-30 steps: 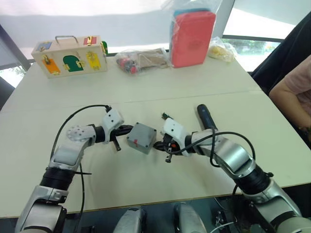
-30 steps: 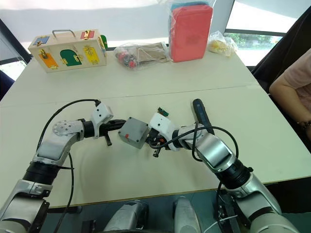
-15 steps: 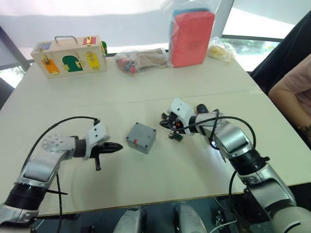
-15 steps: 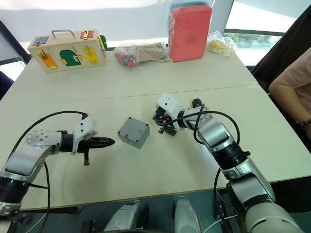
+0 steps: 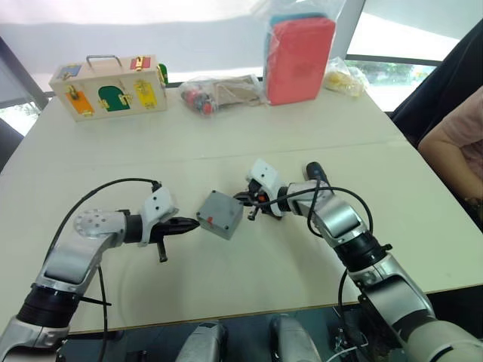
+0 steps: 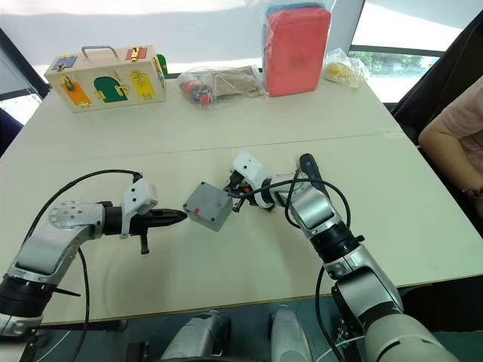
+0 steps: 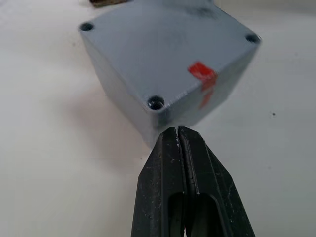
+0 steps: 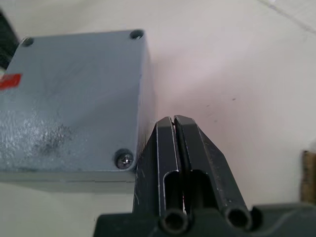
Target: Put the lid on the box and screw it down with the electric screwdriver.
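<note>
Left eye view first, sweeping from your left: your left gripper (image 5: 193, 222) lies low over the table (image 5: 226, 136), fingers pressed together, holding nothing, tips at the near-left corner of the box (image 5: 220, 214). In the left wrist view you see those closed fingers (image 7: 170, 163) meeting the box's corner just below a screw hole, with the red mark (image 7: 202, 74) on the grey face beyond them.

The box sits near the table's middle, lid (image 8: 69, 98) already seated on top, a screw hole in each corner. From it, the wooden box with coloured doors (image 5: 109, 84) is far off at 10 o'clock, the clear bag of small parts (image 5: 219, 92) at 12, the red pack in plastic (image 5: 299, 56) at 1.

Next, your right gripper (image 5: 243, 197) comes in at the box's 2 o'clock, also shut tight with nothing held; the right wrist view shows its fingers (image 8: 168, 143) against the box's side wall, beside a corner with a screw in it.

The electric screwdriver (image 5: 315, 175) lies on the table at the box's 3 o'clock, behind your right forearm.

A person's arm (image 5: 453, 128) shows at the far right edge.
</note>
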